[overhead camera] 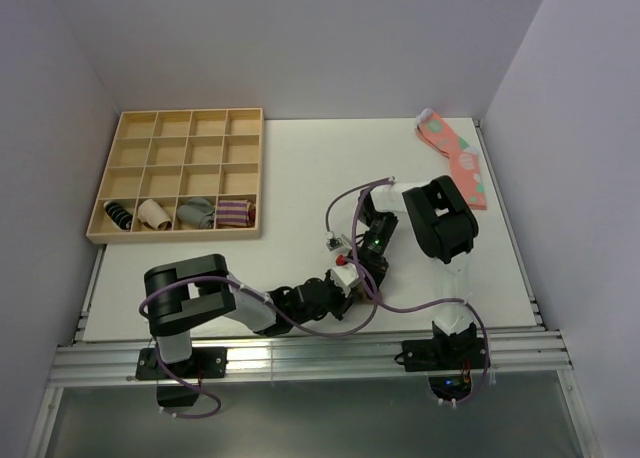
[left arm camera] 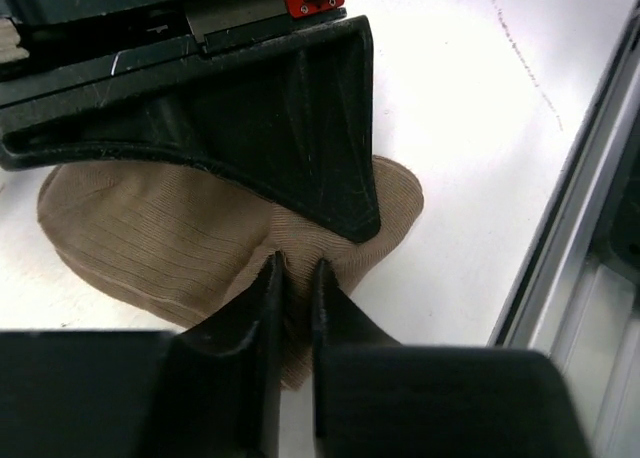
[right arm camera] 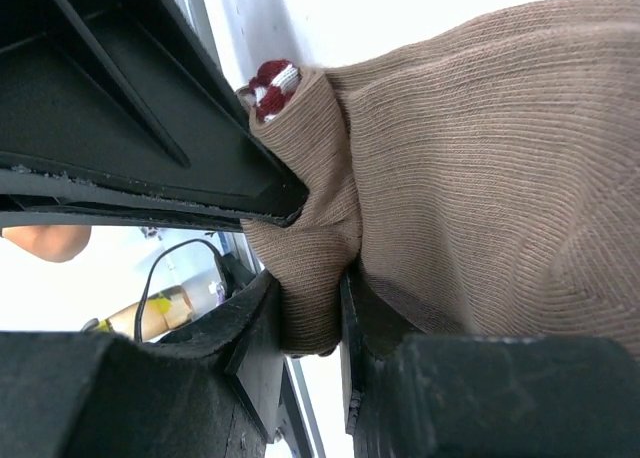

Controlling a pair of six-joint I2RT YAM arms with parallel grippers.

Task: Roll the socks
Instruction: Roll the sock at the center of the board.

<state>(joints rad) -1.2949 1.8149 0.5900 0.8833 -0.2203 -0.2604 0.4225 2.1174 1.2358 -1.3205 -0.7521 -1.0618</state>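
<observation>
The tan-brown sock (left arm camera: 150, 238) lies on the white table near its front edge. In the left wrist view my left gripper (left arm camera: 297, 278) is shut on a pinched fold of the sock's edge. In the right wrist view my right gripper (right arm camera: 312, 298) is shut on a bunched fold of the same sock (right arm camera: 480, 178), just below a small bit of dark red and white that peeks out of the fold. In the top view the left gripper (overhead camera: 345, 286) and right gripper (overhead camera: 352, 270) meet tip to tip and hide the sock.
A wooden compartment tray (overhead camera: 110, 233) stands at the back left, with small sock bundles in its front row. A coral-pink dotted sock (overhead camera: 455, 158) lies at the far right. The metal rail (left arm camera: 590, 228) of the table's front edge runs close by the sock.
</observation>
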